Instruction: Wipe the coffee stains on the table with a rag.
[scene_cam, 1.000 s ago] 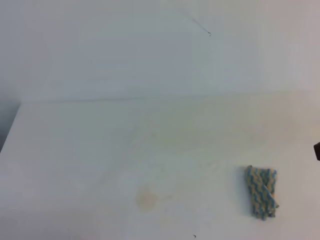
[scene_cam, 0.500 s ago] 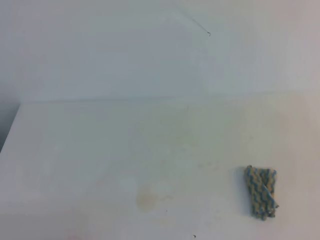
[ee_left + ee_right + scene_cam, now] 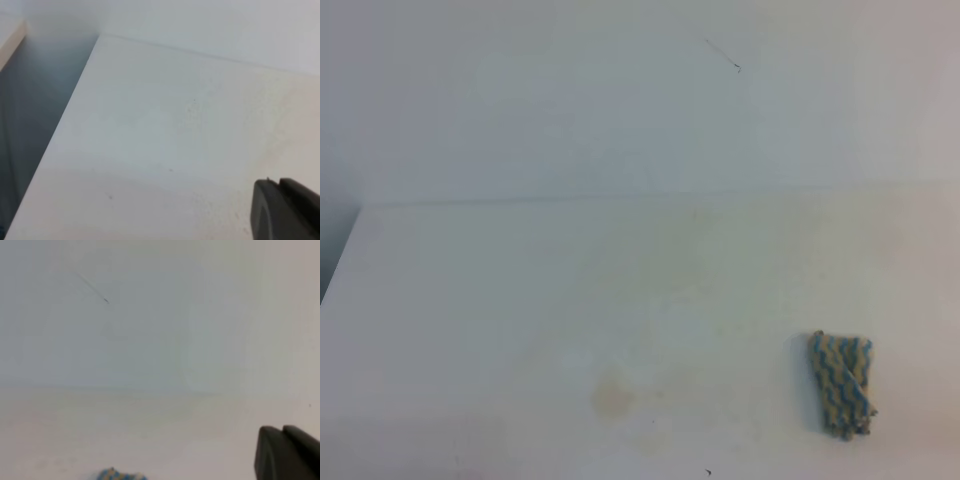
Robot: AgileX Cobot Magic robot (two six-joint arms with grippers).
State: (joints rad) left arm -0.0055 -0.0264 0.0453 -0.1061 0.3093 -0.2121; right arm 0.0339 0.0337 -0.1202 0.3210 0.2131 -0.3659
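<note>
Near the tabletop's [image 3: 470, 300] front right corner the rag [image 3: 841, 385] is lying untouched, the coffee stains [image 3: 613, 398] near the front edge's middle. Right claw [image 3: 287, 452] is sitting pressed together; left claw is too. Picking up the rag is coming next, calling for spread jaws.

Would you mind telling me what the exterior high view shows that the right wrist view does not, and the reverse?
Only the exterior high view shows the faint tan coffee stain and the whole rag, lying apart from it to its right. Only the right wrist view shows the right gripper, a dark shape at the lower right with its jaws together and nothing in them. Both show the white table and the back wall with its thin dark mark; the wrist view catches only the rag's top edge.
</note>
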